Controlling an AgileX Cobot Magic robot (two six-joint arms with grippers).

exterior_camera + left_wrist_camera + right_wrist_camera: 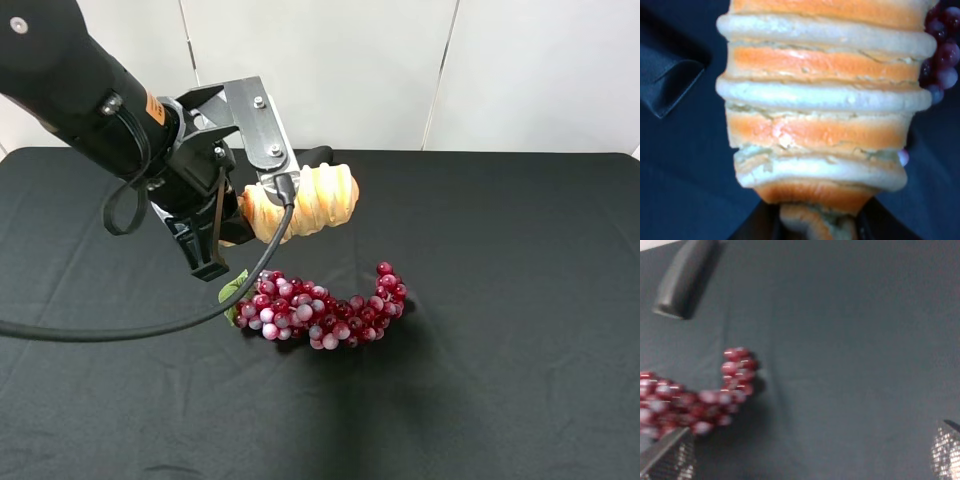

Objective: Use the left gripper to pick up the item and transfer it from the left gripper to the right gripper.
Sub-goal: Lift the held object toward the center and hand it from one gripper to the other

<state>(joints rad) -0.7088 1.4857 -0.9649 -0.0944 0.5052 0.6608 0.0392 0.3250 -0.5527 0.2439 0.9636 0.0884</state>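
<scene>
slip is our worry, as the left gripper pinches the item only by its end between the jaws, and the right gripper stands wide with nothing between its jaws.

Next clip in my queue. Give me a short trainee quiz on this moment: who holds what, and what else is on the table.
1. True or false: the left claw is shut on one end of the tan ridged roll and holds it clear of the black cloth.
2. Pick one: what lies on the cloth close to the held roll? A. a red grape bunch. B. a yellow banana. C. a white cup.
3. Fill the gap: the right claw is ____ and holds nothing.

Key: 1 true; 2 A; 3 open.
</scene>
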